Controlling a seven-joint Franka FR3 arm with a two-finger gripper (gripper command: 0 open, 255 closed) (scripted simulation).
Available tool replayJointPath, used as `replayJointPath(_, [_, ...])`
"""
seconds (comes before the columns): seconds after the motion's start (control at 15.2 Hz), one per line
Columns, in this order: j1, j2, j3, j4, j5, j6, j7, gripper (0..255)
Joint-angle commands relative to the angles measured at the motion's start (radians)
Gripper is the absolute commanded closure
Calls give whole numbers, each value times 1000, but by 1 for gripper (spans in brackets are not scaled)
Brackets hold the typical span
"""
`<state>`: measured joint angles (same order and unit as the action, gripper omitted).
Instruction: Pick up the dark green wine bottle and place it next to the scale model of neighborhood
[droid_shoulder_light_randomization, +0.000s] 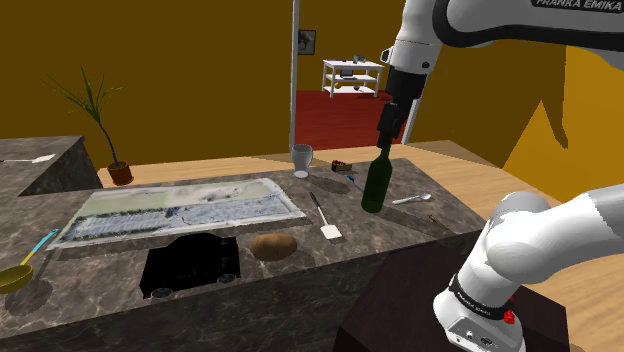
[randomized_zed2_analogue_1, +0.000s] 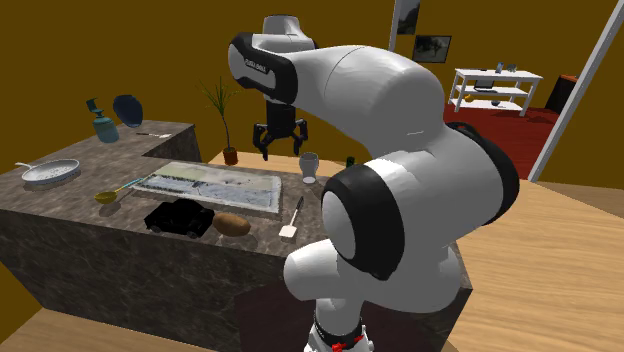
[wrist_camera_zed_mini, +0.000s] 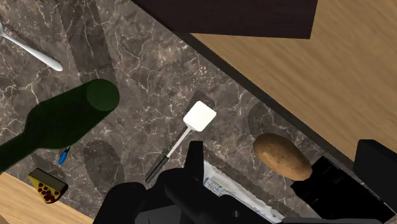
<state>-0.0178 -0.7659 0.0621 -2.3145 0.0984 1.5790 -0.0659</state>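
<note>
The arm is on the approach step. Its jaws stand released, grasping nothing, and hover high above the counter, well to the side of the dark green wine bottle (droid_shoulder_light_randomization: 374, 185). The bottle stands upright on the marble surface (droid_shoulder_light_randomization: 410, 225), apart from the scale model (droid_shoulder_light_randomization: 180, 210). In the wrist view it lies off to one side of the jaws, so the next move calls for centring over the neck, then descending. The stemmed glass (droid_shoulder_light_randomization: 301, 160) (the nearest container) looks empty, though that is hard to judge.

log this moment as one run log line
stage: pre-grasp | pincer: open, above dark marbled counter | dark green wine bottle: upright, unheld | flat scale model board: apart from bottle
</note>
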Motion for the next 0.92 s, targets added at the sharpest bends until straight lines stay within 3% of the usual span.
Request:
replayJointPath(0.0, [0,0,0,0,0,0,0,0])
replayJointPath(0.86, [-85,223,-247,34,-137,159,-296,0])
